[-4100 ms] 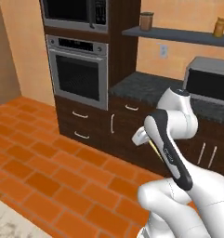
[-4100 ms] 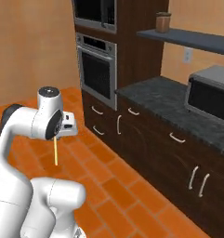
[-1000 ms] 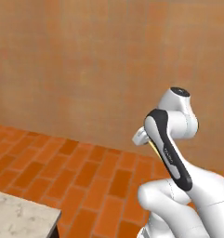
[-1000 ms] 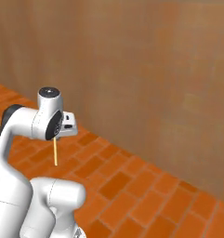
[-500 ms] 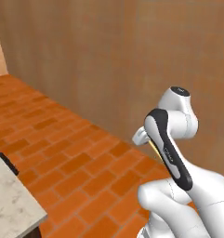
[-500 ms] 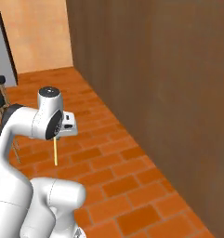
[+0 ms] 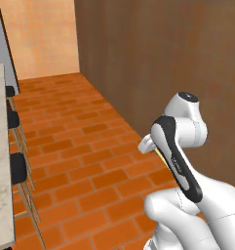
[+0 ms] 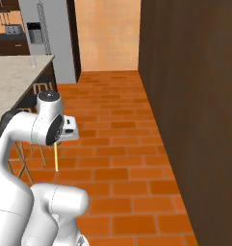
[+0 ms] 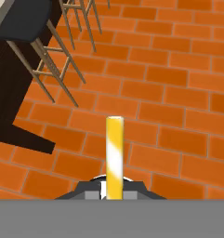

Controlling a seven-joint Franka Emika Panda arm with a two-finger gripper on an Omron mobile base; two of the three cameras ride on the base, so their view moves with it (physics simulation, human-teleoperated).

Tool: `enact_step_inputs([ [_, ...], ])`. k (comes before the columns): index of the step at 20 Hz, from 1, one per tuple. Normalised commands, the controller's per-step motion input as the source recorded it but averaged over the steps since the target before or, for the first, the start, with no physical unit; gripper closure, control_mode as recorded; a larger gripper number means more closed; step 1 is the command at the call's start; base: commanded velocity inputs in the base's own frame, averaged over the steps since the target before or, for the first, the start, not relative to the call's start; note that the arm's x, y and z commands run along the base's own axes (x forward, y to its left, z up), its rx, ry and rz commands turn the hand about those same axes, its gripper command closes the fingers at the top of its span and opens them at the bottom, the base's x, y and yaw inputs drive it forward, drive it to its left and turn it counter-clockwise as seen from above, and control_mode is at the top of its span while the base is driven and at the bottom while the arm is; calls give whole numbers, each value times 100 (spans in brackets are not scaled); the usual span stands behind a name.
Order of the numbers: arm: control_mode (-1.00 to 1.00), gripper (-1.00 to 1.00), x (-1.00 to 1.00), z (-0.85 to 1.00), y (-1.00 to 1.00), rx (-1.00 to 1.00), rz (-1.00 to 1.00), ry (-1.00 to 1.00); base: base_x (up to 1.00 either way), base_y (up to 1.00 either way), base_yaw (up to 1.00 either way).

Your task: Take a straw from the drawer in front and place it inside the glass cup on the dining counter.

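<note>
Currently end effector (image 9: 114,194) clamps straw (image 9: 115,155); open brick floor (image 8: 122,125) beside dining counter (image 8: 16,77).

Straw (image 9: 115,158) showing yellow with white stripe. Floor (image 8: 122,129) showing orange brick pattern around it. Wall (image 7: 158,63) beside floor showing dark brown wood grain. Dining counter (image 8: 14,79) showing beige marbling. Stools (image 7: 17,168) beside counter showing black seats, tan legs.

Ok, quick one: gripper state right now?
Gripper: shut on the straw, which hangs down over the brick floor.
</note>
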Motion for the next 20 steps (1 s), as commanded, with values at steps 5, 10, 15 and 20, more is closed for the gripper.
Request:
enact_step_inputs([
  [5, 100, 100, 0, 0, 0, 0, 0, 0, 100, -67, 52],
  [10, 100, 100, 0, 0, 0, 0, 0, 0, 100, -71, 50],
  [15, 100, 100, 0, 0, 0, 0, 0, 0, 100, -71, 50],
  [20, 100, 100, 0, 0, 0, 0, 0, 0, 100, -70, 50],
])
